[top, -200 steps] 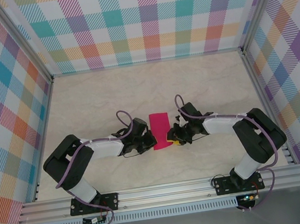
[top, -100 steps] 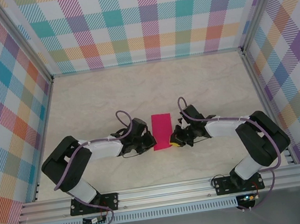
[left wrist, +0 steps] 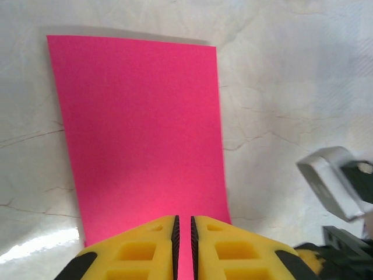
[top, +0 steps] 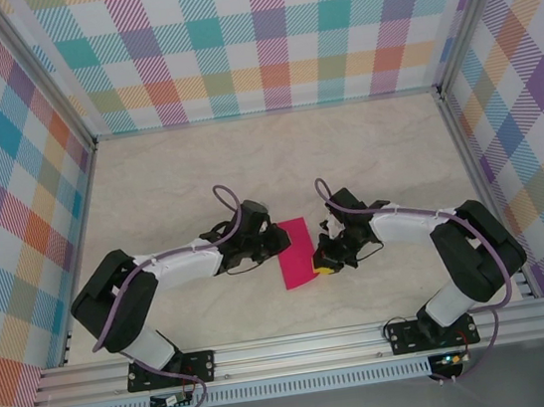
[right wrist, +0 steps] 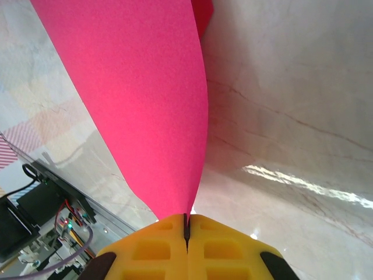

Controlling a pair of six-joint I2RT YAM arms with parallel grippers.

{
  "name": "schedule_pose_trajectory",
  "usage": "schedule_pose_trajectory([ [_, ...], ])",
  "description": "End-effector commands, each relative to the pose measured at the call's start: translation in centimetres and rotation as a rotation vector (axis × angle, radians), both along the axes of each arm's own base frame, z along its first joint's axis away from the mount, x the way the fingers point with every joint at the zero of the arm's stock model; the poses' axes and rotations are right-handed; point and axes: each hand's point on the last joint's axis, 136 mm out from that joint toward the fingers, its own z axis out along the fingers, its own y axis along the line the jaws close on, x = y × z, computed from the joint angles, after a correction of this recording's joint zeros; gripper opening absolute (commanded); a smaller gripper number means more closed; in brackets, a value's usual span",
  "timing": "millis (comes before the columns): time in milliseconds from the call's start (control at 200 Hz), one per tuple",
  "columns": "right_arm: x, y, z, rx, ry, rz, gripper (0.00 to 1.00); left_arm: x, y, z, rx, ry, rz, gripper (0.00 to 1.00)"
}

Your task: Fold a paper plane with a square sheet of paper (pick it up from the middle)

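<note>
the left gripper [left wrist: 183, 236] has its yellow fingers [left wrist: 140, 251] slightly open above the magenta sheet of paper [left wrist: 140, 128]. the right gripper [right wrist: 186, 224] is clenched tight on a corner of the sheet, where the paper bows up off the marbled table [right wrist: 280, 87]. from above, the sheet sits mid-table between both grippers as a tilted narrow rectangle.
</note>
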Motion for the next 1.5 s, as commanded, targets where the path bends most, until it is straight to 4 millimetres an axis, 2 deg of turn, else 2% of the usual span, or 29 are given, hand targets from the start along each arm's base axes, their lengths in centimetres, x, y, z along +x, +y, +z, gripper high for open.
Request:
schedule_pose_trajectory([
  [0,0.1,0.1,0.9,0.019,-0.010,0.028,0.00,0.3,0.6,-1.4,0.051,0.007,0.002,0.14],
  [210,0.5,0.4,0.3,0.026,0.015,-0.035,0.01,0.1,0.8,-3.4,0.082,0.043,0.000,0.09],
  [390,1.0,0.3,0.6,0.023,0.005,-0.093,0.03,-0.2,1.0,-4.7,0.102,0.074,0.003,0.08],
  [665,2.6,1.7,1.5,0.070,-0.021,-0.108,0.01,-0.4,1.0,-5.2,0.102,0.089,0.000,0.08],
  [760,3.4,2.2,1.5,0.069,-0.028,-0.108,0.01,-0.3,0.7,-4.8,0.091,0.083,-0.009,0.08],
  [940,4.2,2.6,0.8,0.049,-0.017,-0.102,0.01,0.6,-0.3,-1.9,0.049,0.031,-0.028,0.08],
  [1110,4.5,2.7,0.3,0.019,-0.018,-0.094,0.01,1.4,0.7,-0.3,0.072,-0.020,0.002,0.10],
  [1270,4.6,2.9,-0.1,0.008,-0.016,-0.088,0.02,1.9,2.4,-1.9,0.135,0.003,0.045,0.10],
  [1495,4.8,3.2,-0.1,0.004,-0.028,-0.083,0.02,2.2,2.5,-3.7,0.170,0.035,0.044,0.08],
])
